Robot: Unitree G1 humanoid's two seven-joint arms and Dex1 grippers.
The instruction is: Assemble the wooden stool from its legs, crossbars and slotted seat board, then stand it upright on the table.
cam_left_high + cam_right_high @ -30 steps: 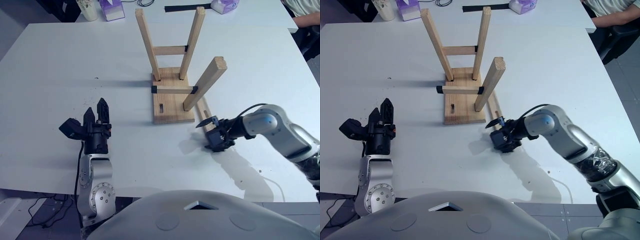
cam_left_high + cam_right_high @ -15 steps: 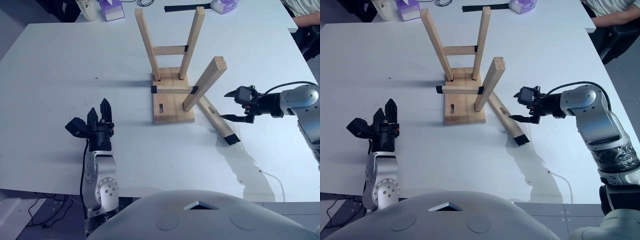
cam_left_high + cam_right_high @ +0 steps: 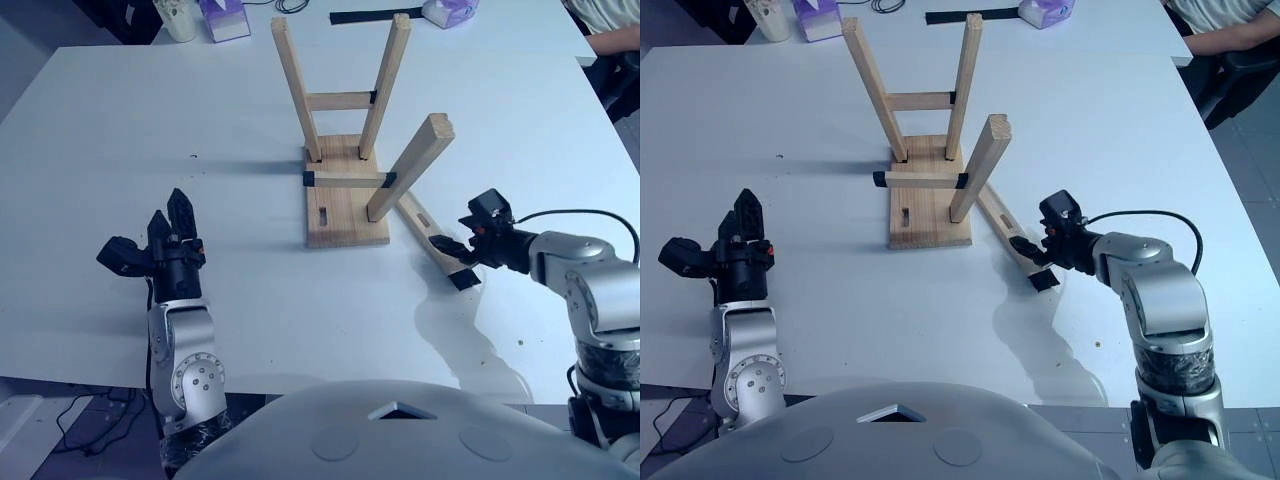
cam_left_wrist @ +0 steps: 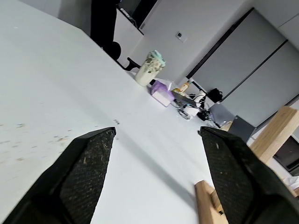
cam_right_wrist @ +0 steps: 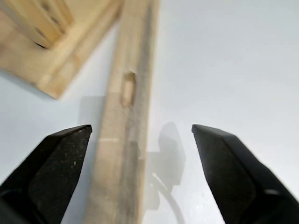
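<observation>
The slotted seat board (image 3: 340, 225) lies flat mid-table. Two legs (image 3: 295, 85) stand upright in it, joined by a crossbar (image 3: 340, 100). A third leg (image 3: 410, 165) leans at its right side, tied to a crossbar with black ends (image 3: 345, 179). A loose leg (image 3: 425, 228) with a black end cap lies on the table right of the board. My right gripper (image 3: 468, 224) hovers open over that leg near its capped end; the leg (image 5: 126, 140) runs between the spread fingers, untouched. My left gripper (image 3: 168, 208) stands open at the front left, holding nothing (image 4: 158, 131).
Along the table's far edge stand a cup (image 3: 178, 18), a purple tissue box (image 3: 224, 18), a black strip (image 3: 365, 16) and another tissue pack (image 3: 448, 10). A person's arm rests at the far right corner. Bare tabletop lies left of the stool.
My right gripper left the loose leg's near end, swung out to the right, then came back over the leg. The left gripper drifted left. The loose leg's near end swung right; the other stool parts stayed put.
</observation>
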